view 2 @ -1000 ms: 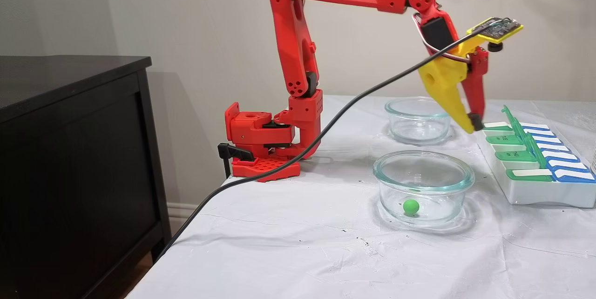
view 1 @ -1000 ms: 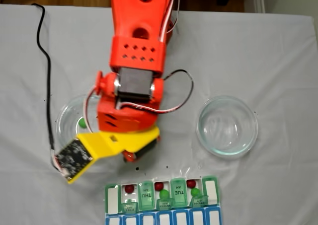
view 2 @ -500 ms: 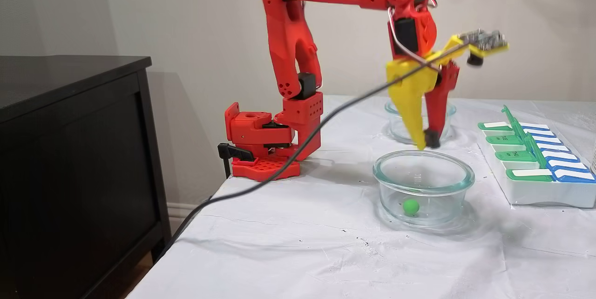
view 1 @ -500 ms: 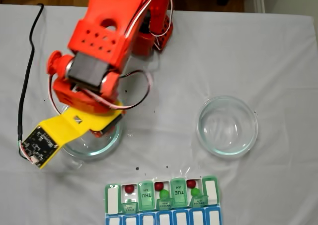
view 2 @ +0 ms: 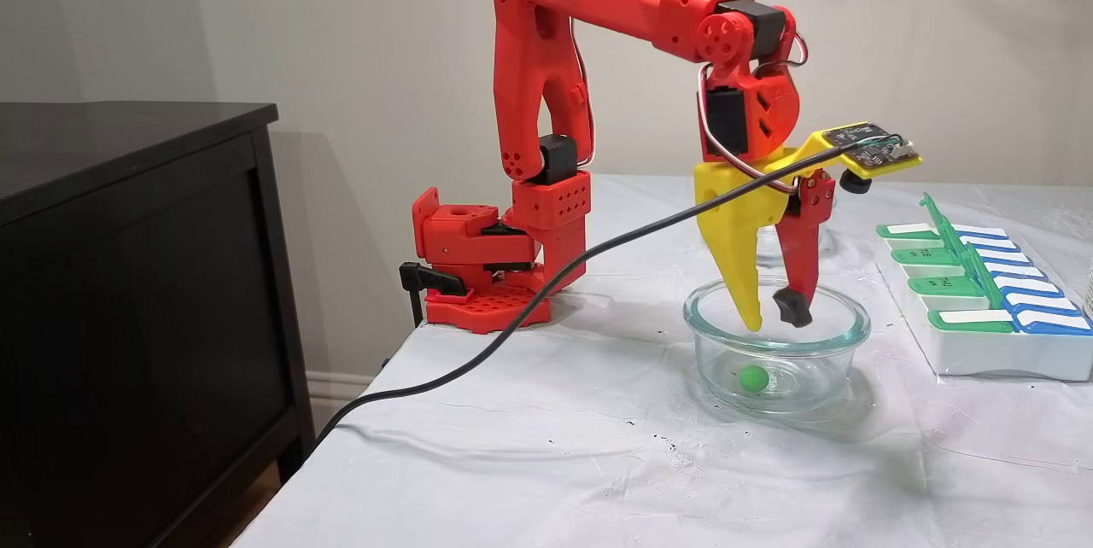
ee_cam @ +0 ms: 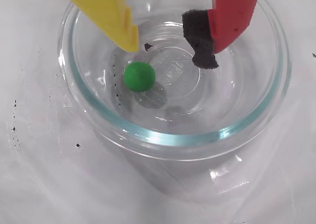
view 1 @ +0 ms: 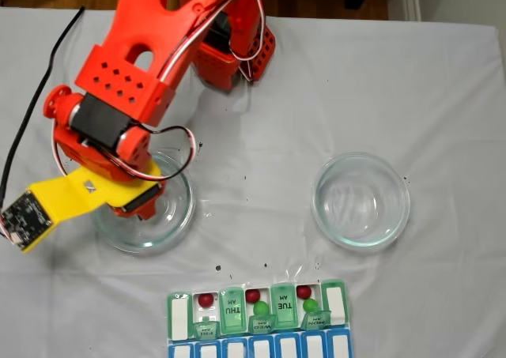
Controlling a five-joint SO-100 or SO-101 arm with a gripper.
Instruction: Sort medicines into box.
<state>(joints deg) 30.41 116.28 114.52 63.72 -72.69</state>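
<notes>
Since the earlier frames the arm had swung away from the box [view 1: 257, 318] and lowered, so that the fingers [view 2: 773, 316] hung inside the rim of one glass dish [view 2: 850, 341]. They were spread, the yellow finger [ee_cam: 106, 11] and the red finger [ee_cam: 231, 14] well apart and holding nothing. One green ball [ee_cam: 139, 76] lay on that dish's floor, below the yellow tip and apart from it in the wrist view; the side fixed view showed it too [view 2: 753, 377]. A second glass dish [view 1: 395, 216] sat to the right in the top-down fixed view. Two dishes in all stood on the white-covered bench [view 1: 261, 137]. In the box, near the bench's lower edge, three dark red balls [view 1: 205, 300] and two green balls [view 1: 261, 307] could be counted in the open compartments, with green lids marked THU and TUE between them. A black cable [view 2: 546, 292] ran off the bench's edge.
</notes>
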